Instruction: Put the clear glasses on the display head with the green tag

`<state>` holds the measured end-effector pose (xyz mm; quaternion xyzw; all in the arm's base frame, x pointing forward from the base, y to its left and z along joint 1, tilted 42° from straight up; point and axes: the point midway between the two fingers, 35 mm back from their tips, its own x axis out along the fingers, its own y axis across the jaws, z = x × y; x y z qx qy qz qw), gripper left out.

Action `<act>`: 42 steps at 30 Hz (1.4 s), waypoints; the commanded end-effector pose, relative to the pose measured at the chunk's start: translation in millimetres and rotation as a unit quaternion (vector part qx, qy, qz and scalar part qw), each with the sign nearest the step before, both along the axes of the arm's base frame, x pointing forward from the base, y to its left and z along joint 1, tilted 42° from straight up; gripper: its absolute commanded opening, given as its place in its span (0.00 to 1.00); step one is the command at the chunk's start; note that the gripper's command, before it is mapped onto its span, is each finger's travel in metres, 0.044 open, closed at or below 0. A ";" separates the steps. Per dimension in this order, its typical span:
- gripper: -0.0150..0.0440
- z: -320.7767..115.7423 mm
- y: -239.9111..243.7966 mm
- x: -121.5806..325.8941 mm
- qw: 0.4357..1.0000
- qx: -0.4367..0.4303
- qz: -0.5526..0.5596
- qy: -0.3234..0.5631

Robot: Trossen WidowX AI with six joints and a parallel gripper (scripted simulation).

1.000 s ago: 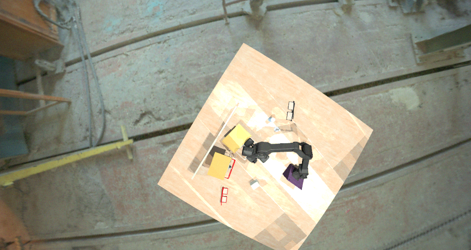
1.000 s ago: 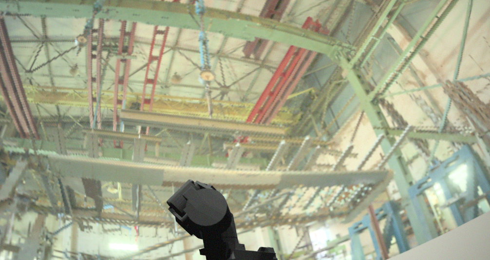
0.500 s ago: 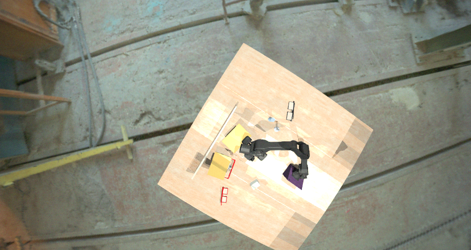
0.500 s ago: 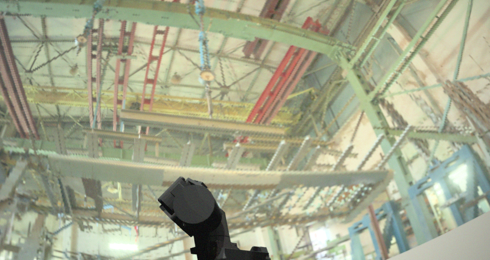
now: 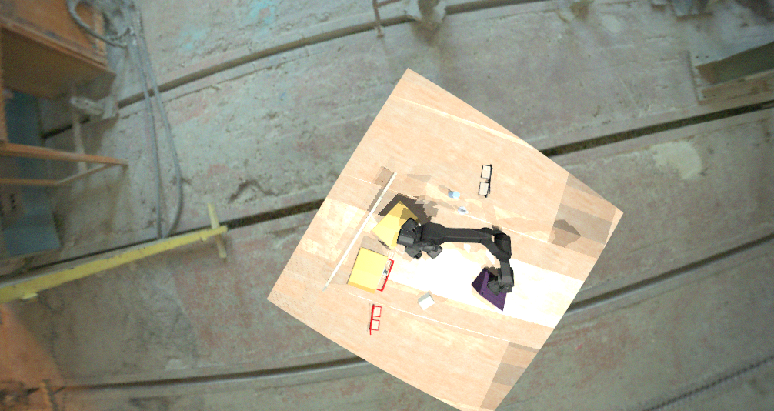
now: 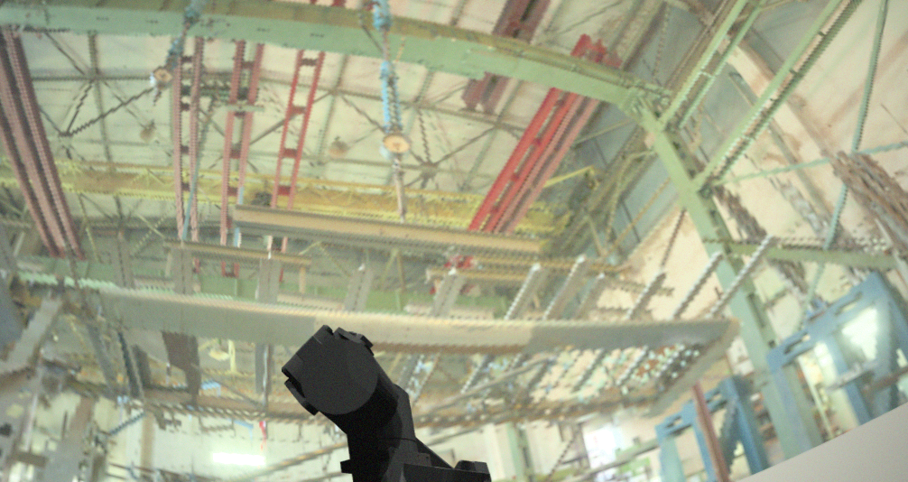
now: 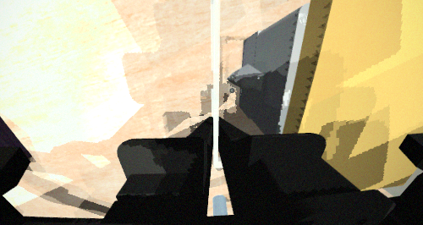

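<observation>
My gripper [image 7: 213, 120] is shut on the clear glasses [image 7: 215, 50], seen as a pale upright bar between the fingertips; the rest of their shape is hard to make out. In the wrist view a head with a yellow top [image 7: 368, 50] [image 5: 385, 228] stands right of the fingers, its grey face and nose turned toward them. I see no contact between glasses and face. The other head, also yellow-topped [image 5: 365, 270], stands beside it in the top view, with a red frame [image 5: 388, 274] at its face side. No green tag can be made out. The exterior view shows only part of the arm.
Red glasses [image 5: 371, 319] lie below the heads in the top view, black glasses [image 5: 490, 180] at the upper right. A small white box [image 5: 426, 301], a small blue object [image 5: 453, 194] and a purple block [image 5: 482, 285] under the arm's base also stand there. A thin white bar [image 5: 359, 231] runs behind the heads.
</observation>
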<state>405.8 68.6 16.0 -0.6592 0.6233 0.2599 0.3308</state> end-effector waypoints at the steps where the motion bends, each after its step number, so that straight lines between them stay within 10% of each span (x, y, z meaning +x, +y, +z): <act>1: 0.25 2.8 1.0 7.0 1.000 -0.001 0.004 -0.002; 42: 0.25 -0.1 -2.3 14.0 1.000 -0.001 0.004 -0.003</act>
